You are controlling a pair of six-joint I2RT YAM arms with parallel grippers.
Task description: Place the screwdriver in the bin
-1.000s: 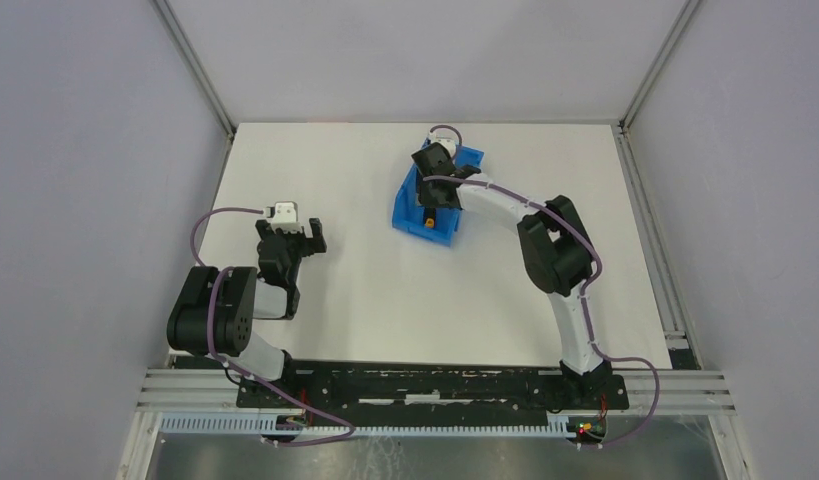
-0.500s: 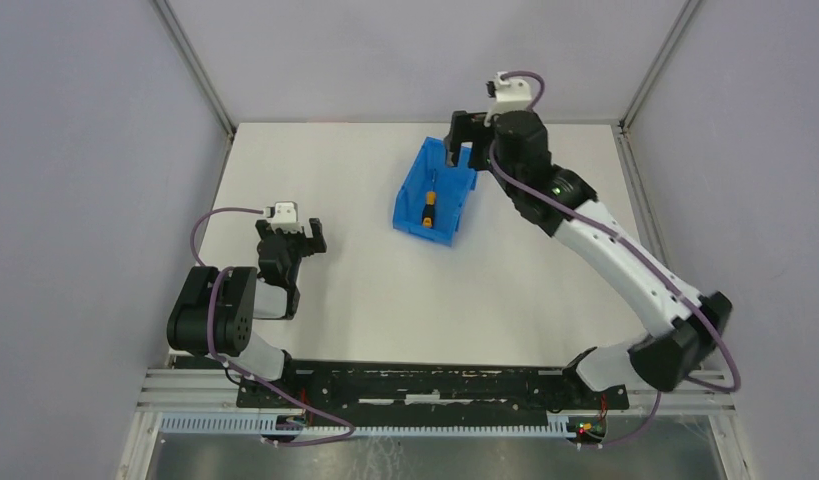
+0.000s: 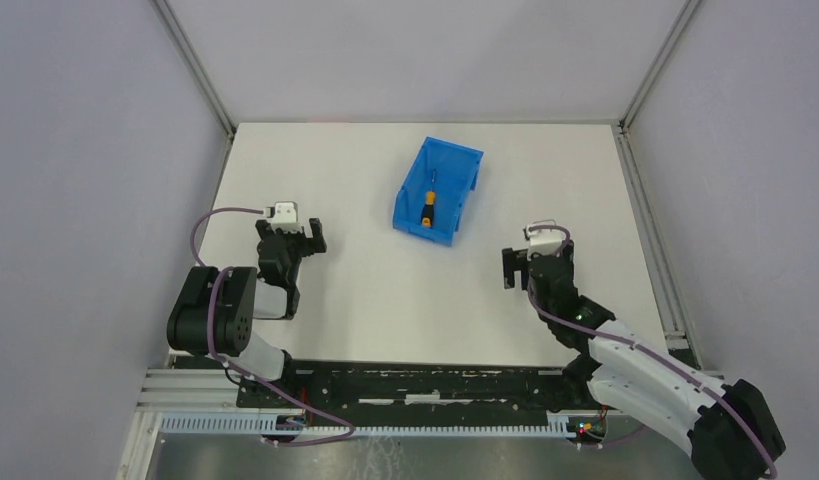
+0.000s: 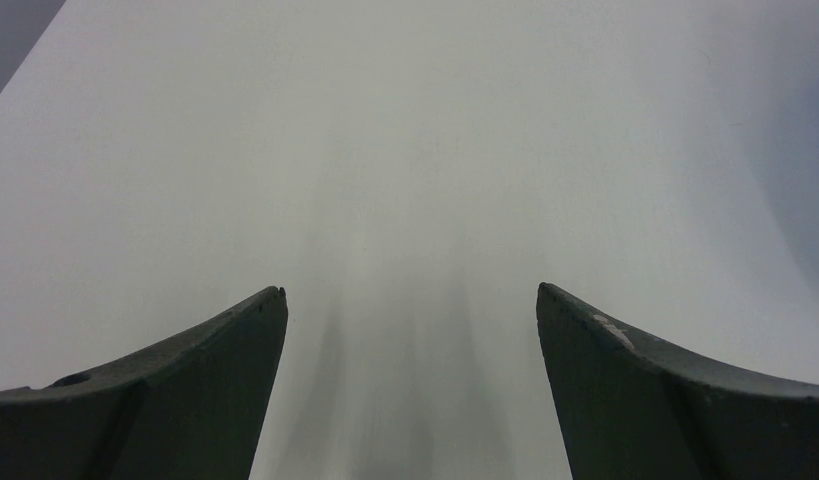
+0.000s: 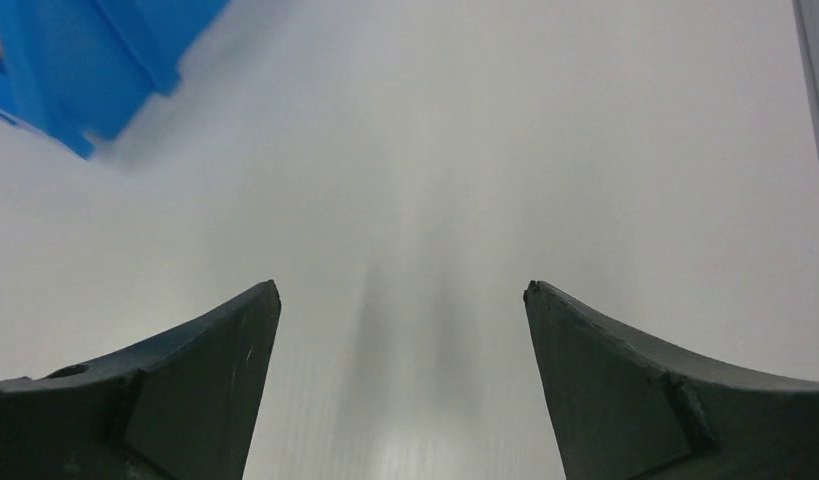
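Observation:
The blue bin point(image 3: 455, 170) stands on the white table toward the back centre, and the orange-and-black screwdriver point(image 3: 427, 208) lies inside it. A corner of the bin point(image 5: 75, 60) shows at the top left of the right wrist view. My right gripper point(image 3: 533, 264) hovers low over the table, to the right of the bin and nearer than it, open with nothing between its fingers point(image 5: 185, 390). My left gripper point(image 3: 295, 237) rests at the left side of the table, well apart from the bin. It is open and empty, with only bare table between its fingers point(image 4: 185, 400).
Grey walls with metal frame posts point(image 3: 195, 70) close off the table on three sides. A metal rail point(image 3: 675, 300) runs along the right edge. The arm bases sit on a black mounting bar point(image 3: 425, 385) at the near edge.
My right arm has pulled back from above the bin's far end to the near right of the table, its gripper open. The screwdriver stays in the bin. The left arm has not moved.

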